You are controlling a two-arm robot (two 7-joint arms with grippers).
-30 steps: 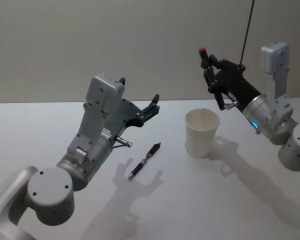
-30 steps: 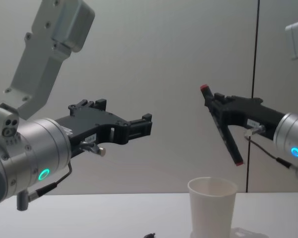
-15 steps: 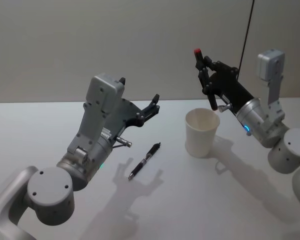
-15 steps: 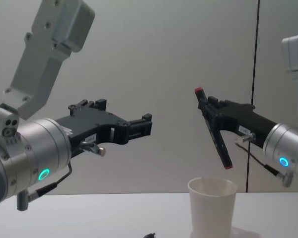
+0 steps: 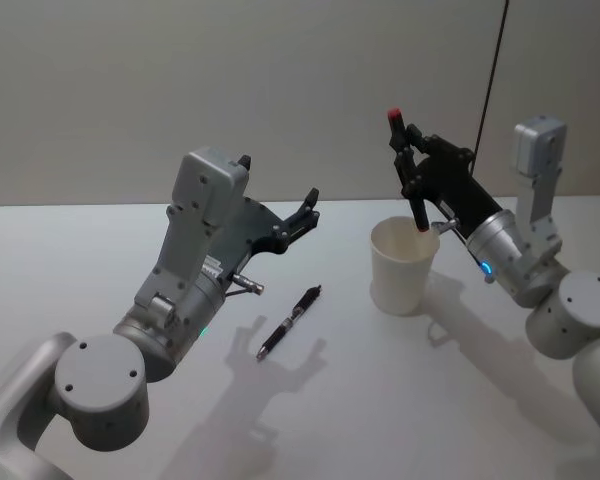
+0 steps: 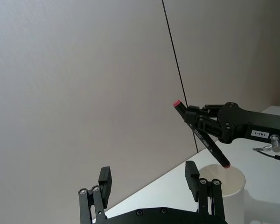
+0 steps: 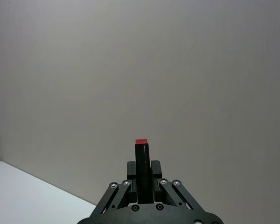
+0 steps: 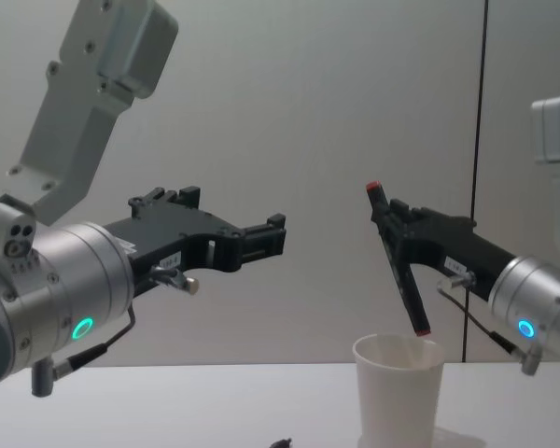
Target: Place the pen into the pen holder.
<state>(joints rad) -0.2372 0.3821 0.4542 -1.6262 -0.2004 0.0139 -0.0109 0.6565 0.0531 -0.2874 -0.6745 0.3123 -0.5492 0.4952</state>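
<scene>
The pen holder (image 5: 404, 268), a plain white paper cup, stands upright on the table right of centre. My right gripper (image 5: 408, 158) is shut on a black pen (image 5: 417, 207) with red ends, held steeply tilted. Its lower tip hangs just above the cup's mouth, as the chest view shows with the pen (image 8: 407, 285) over the cup (image 8: 399, 392). The right wrist view looks along the pen (image 7: 141, 156) standing between the right gripper's fingers (image 7: 141, 179). My left gripper (image 5: 302, 212) hovers open and holds nothing, left of the cup.
A second dark pen (image 5: 290, 322) lies loose on the white table (image 5: 380, 400), left of the cup and below my left gripper. A thin black cable (image 5: 492, 60) hangs down behind the right arm. A plain grey wall stands behind.
My right gripper has carried the pen left and down toward the cup, so its lower tip now sits over the cup's mouth. The left arm and the pen on the table have not moved.
</scene>
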